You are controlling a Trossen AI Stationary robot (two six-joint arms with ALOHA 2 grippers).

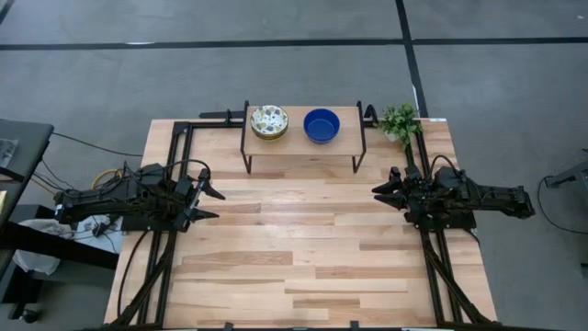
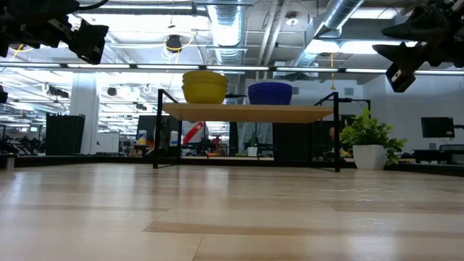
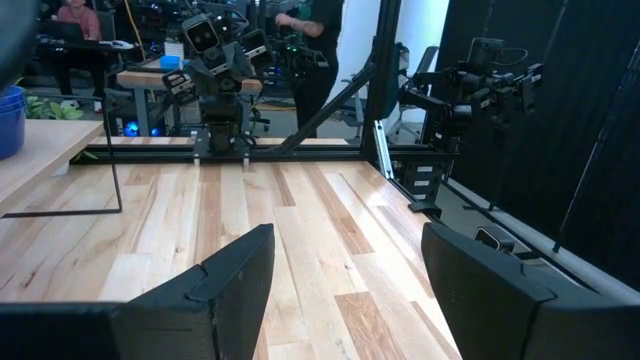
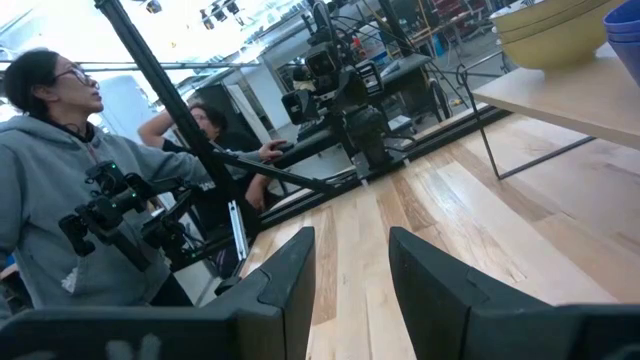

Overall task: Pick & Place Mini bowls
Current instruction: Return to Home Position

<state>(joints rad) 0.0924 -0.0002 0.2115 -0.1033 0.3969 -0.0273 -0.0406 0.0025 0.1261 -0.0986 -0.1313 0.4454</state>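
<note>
Two stacks of mini bowls stand side by side on a small wooden shelf [image 1: 303, 142] at the table's far edge. One stack [image 1: 268, 121] is speckled inside and yellow outside [image 2: 204, 85]; the other [image 1: 322, 125] is solid blue [image 2: 270, 93]. My left gripper [image 1: 219, 205] hovers open at the table's left side, pointing level toward the right, nothing between its fingers [image 3: 345, 290]. My right gripper [image 1: 377, 197] hovers open at the right side, facing it, with a narrower gap [image 4: 350, 280] that holds nothing. Both are well clear of the shelf.
A small potted plant [image 1: 400, 121] stands at the far right corner, beside the shelf. The shelf rests on thin black legs [image 2: 156, 130]. Bare wood [image 1: 294, 248] lies between the arms. People [image 4: 60, 170] stand beyond the table's left side.
</note>
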